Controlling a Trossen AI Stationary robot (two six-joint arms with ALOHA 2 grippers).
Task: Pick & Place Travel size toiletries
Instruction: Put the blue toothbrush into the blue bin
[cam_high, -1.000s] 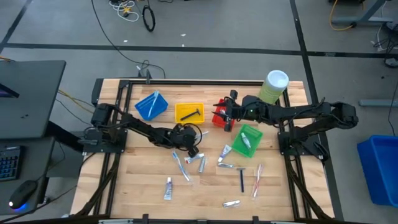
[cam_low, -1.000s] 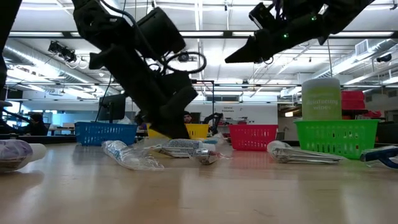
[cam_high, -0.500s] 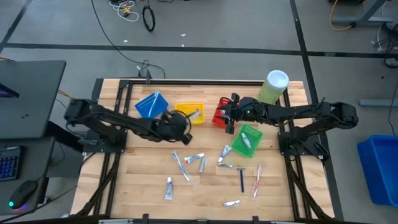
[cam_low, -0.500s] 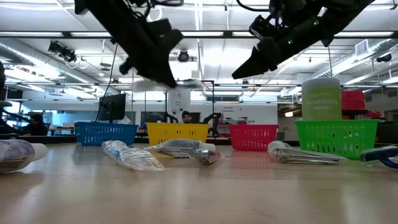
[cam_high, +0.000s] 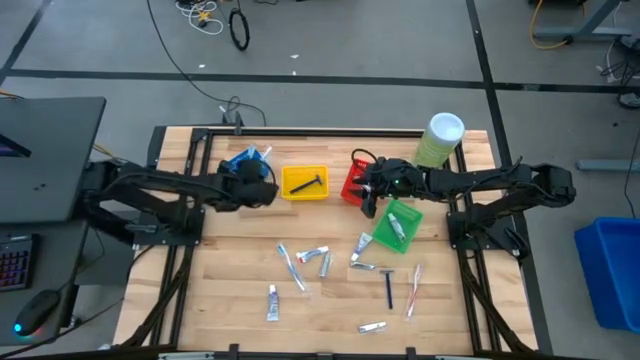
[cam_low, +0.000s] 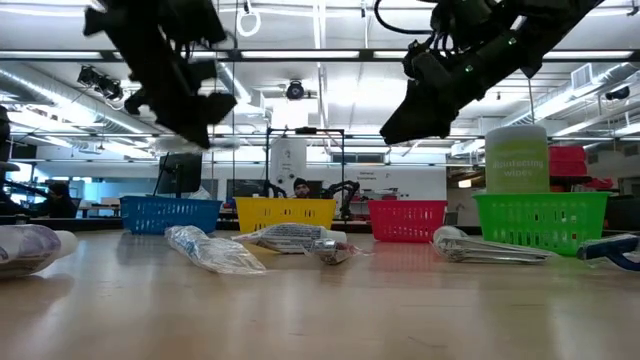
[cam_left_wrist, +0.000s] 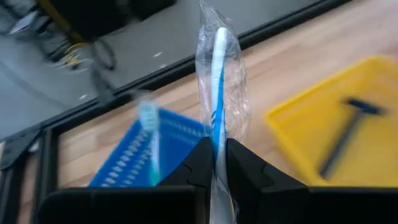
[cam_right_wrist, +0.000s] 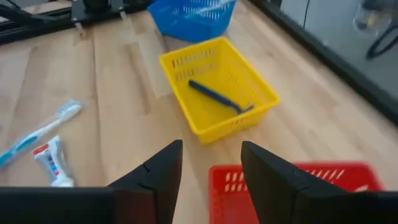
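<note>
My left gripper (cam_high: 258, 174) hangs over the blue bin (cam_high: 240, 168) at the far left, shut on a blue-and-white toothbrush in a clear wrapper (cam_left_wrist: 216, 93). Another toothbrush (cam_left_wrist: 149, 124) lies in that bin. My right gripper (cam_high: 368, 196) hovers open above the near edge of the red bin (cam_high: 352, 180) with nothing between its fingers (cam_right_wrist: 163, 174). A dark razor (cam_high: 305, 182) lies in the yellow bin (cam_high: 304, 181). Several tubes, toothbrushes and razors lie loose mid-table, among them a toothbrush (cam_high: 290, 265) and a tube (cam_high: 270, 301). My left gripper pinches the wrapped toothbrush between its two fingers, on the handle (cam_left_wrist: 216, 163). The fingers slant down toward the table's far edge and lie along the toothbrush. Its long part sticks out ahead of the fingertips, clear of the table and above the blue bin.
A green bin (cam_high: 397, 227) holding a tube stands right of centre. A tall pale-green canister (cam_high: 440, 140) stands at the far right corner. In the low view the bins line up behind the loose items (cam_low: 215, 250).
My left gripper has risen from the middle of the table with the wrapped toothbrush and swung toward the far left, ending above the blue bin; the toothbrush is lifted clear. My right gripper has tilted further downward above the red bin, its fingers sinking a little.
</note>
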